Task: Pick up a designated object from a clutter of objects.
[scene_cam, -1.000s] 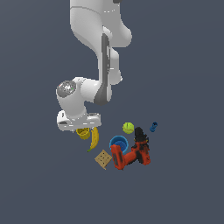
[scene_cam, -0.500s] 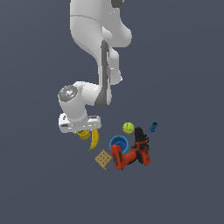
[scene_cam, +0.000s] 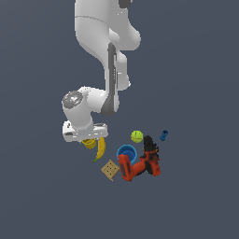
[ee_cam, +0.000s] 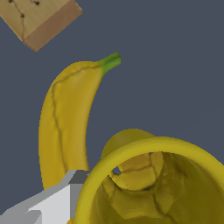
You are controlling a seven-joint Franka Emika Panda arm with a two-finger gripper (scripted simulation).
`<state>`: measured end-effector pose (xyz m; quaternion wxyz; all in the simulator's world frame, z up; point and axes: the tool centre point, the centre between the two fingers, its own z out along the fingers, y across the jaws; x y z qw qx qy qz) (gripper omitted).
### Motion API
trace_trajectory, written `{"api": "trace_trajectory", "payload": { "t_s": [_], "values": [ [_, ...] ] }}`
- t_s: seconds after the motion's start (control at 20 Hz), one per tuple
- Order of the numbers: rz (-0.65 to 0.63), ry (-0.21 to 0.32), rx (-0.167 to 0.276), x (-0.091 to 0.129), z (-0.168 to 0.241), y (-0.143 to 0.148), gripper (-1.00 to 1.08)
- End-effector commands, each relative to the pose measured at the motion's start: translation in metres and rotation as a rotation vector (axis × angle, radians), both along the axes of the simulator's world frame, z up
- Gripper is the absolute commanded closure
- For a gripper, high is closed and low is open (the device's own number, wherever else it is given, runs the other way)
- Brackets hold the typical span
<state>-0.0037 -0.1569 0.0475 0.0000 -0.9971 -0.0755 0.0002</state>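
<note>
The mustard-yellow cup [ee_cam: 153, 146] stands upright and fills much of the wrist view; I look down into its hollow. In the exterior view only a bit of it [scene_cam: 88, 143] shows beneath the hand. My gripper [scene_cam: 85, 138] is low over the cup and looks open around it. One grey finger [ee_cam: 48, 203] sits just outside the cup's wall; the other finger is hidden. The yellow banana [scene_cam: 100, 148] [ee_cam: 65, 118] lies right beside the cup. The clutter also holds a blue cup [scene_cam: 126, 151], a tennis ball [scene_cam: 136, 136] and a red-and-black drill [scene_cam: 140, 166].
A tan square block [scene_cam: 109, 169] [ee_cam: 37, 17] lies beyond the banana's stem end. A tiny blue piece [scene_cam: 163, 135] lies at the exterior view's right of the tennis ball. The arm's white links [scene_cam: 105, 42] rise above the clutter.
The hand has sunk slightly lower over the mustard cup. The objects on the floor have not moved.
</note>
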Motion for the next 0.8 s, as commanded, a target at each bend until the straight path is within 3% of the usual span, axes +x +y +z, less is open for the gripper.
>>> {"api": "trace_trajectory", "payload": {
  "t_s": [0.0,0.35,0.75],
  "values": [
    [0.000,-0.001,0.000,0.001,0.002,0.000,1.08],
    [0.000,-0.001,0.000,0.008,0.026,-0.002,1.08],
    [0.000,-0.001,-0.001,0.026,0.084,-0.008,1.08]
  ]
}}
